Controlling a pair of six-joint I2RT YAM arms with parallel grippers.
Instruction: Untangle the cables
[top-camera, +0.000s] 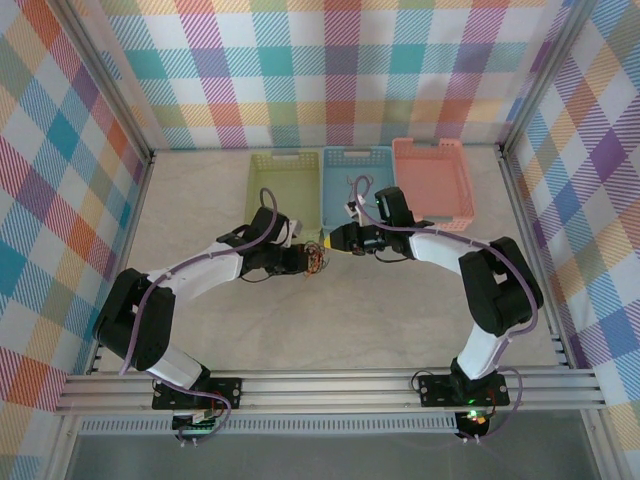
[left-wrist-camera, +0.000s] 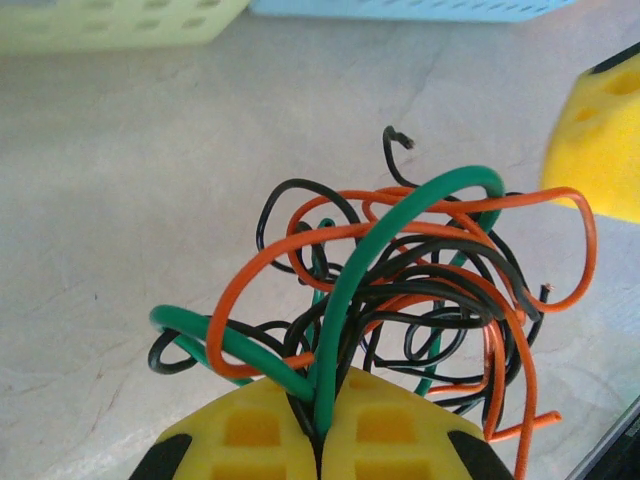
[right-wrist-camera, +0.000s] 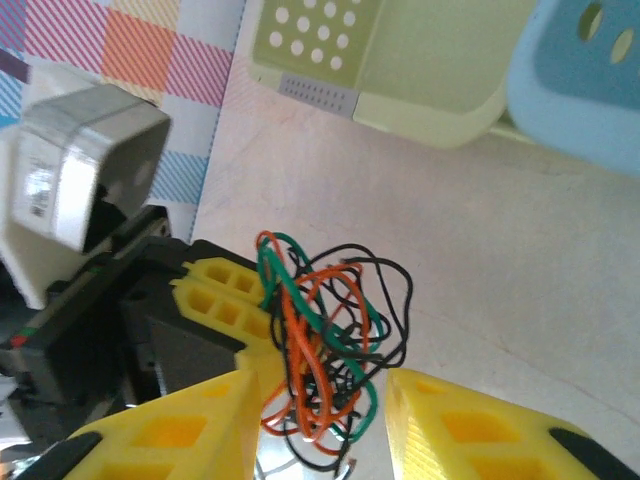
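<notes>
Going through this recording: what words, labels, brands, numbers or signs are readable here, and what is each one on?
No text can be read.
One pale sticker on the silver-grey box, seen in the right wrist view: its marks are too blurred to read.

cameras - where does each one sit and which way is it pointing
Top external: above and behind the arms, looking down on the table; both arms and their bases show, with the left claw and right claw at the cables.
Left wrist: on the left arm, looking along its shut yellow fingers at the cables.
Right wrist: on the right arm, looking between its open fingers at the cables.
Shared: both wrist views show the cables and the other arm's claw.
</notes>
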